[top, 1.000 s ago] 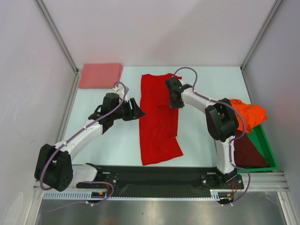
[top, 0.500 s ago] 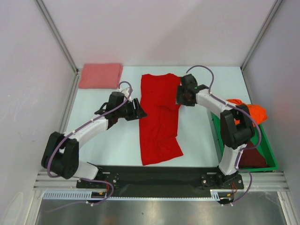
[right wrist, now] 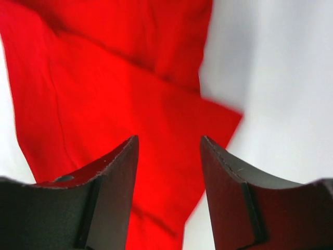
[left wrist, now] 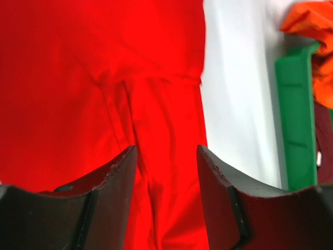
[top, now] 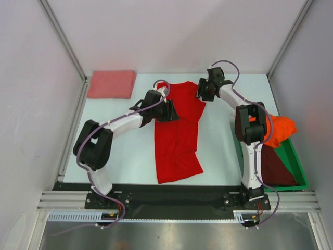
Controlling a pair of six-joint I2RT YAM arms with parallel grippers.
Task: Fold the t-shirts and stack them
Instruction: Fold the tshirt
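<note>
A bright red cloth t-shirt lies flat and lengthwise in the middle of the pale worktop, collar end far. The left tool hovers over the shirt's far left part. Its two dark fingers are spread apart with nothing between them, and the left wrist view shows red cloth beneath the gap. The right tool sits above the shirt's far right sleeve corner, likewise spread and empty. A folded salmon-pink cloth t-shirt rests at the far left corner. At the right edge, a crumpled orange cloth t-shirt drapes over the far end of a green plastic bin, and a dark maroon cloth t-shirt lies inside the bin's near part.
</note>
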